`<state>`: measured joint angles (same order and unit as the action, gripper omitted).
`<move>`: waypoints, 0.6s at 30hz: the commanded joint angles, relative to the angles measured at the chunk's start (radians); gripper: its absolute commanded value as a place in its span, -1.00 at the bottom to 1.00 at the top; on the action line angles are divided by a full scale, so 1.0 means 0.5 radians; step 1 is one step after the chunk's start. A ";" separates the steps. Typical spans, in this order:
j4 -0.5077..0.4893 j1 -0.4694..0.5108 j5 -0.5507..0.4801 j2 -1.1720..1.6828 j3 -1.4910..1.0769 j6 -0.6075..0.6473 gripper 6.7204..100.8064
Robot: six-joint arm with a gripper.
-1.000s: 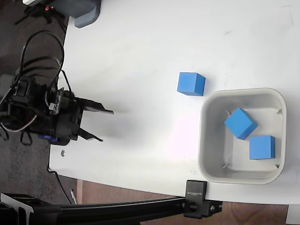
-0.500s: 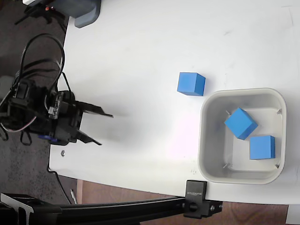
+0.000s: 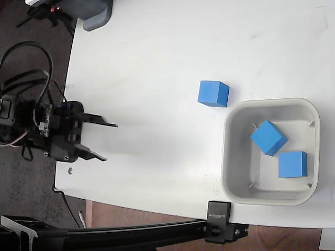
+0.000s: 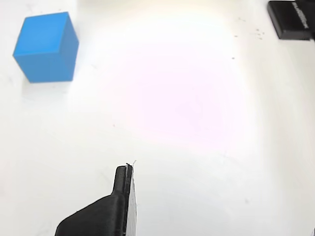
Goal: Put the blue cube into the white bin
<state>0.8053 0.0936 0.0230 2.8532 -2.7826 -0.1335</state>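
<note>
Cube outside looks rigid, light, flat-faced; I'd pinch 2 opposite sides. It sits on the table just beside the white bin, not touching. Count: 3 blue cubes, 2 already in the bin, 1 bin. Gripper at the table's left edge, well apart, fingers spread wide, empty.

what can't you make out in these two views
- Wrist view: only one finger of the claw shows; the other is cut off by the frame.
- Wrist view: only the white bin's near side shows, washed out, at the top edge.
- Fixed view: arm beyond the claw is cut off by the left edge.
- Wrist view: black object is cropped at the corner.
</note>
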 commanded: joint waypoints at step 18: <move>-0.715 -0.611 0.405 -1.706 1.175 -0.273 0.98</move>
<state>0.4832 -0.2025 0.2224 2.0049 -2.2657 -0.2684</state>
